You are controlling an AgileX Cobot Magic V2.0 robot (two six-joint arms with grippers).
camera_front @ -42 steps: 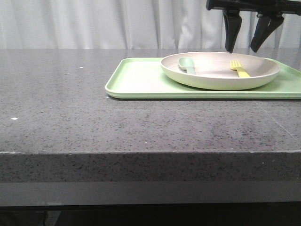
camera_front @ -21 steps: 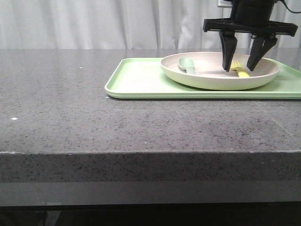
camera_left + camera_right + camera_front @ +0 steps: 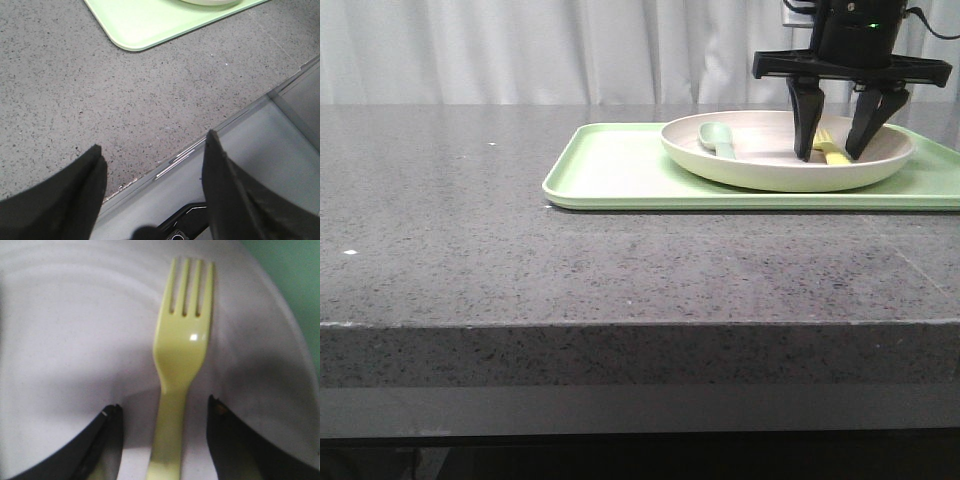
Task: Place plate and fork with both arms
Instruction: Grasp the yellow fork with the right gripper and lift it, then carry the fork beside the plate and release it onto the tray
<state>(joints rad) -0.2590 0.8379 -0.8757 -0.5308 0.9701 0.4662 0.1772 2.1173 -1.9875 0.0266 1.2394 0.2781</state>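
Observation:
The cream-white plate (image 3: 760,170) rests on a light green tray (image 3: 620,170) at the back right of the table. Inside the plate lies the pale yellow fork (image 3: 832,152), seen close up in the right wrist view as the fork (image 3: 182,350) on the plate (image 3: 75,330). My right gripper (image 3: 836,152) is down in the plate, open, one finger on each side of the fork's handle with a gap on both sides; the same right gripper (image 3: 165,407) shows this. My left gripper (image 3: 152,150) is open and holds nothing, over the table's front edge.
A pale grey-green spoon (image 3: 718,138) lies in the plate's left part. The tray's corner (image 3: 145,25) shows in the left wrist view, with speckled grey tabletop (image 3: 100,100) around it and the table's edge (image 3: 200,150) below the left fingers.
My right gripper has come down from above the plate into it and now straddles the fork. It sank a little more in the last half second. Plate, fork and spoon have not moved.

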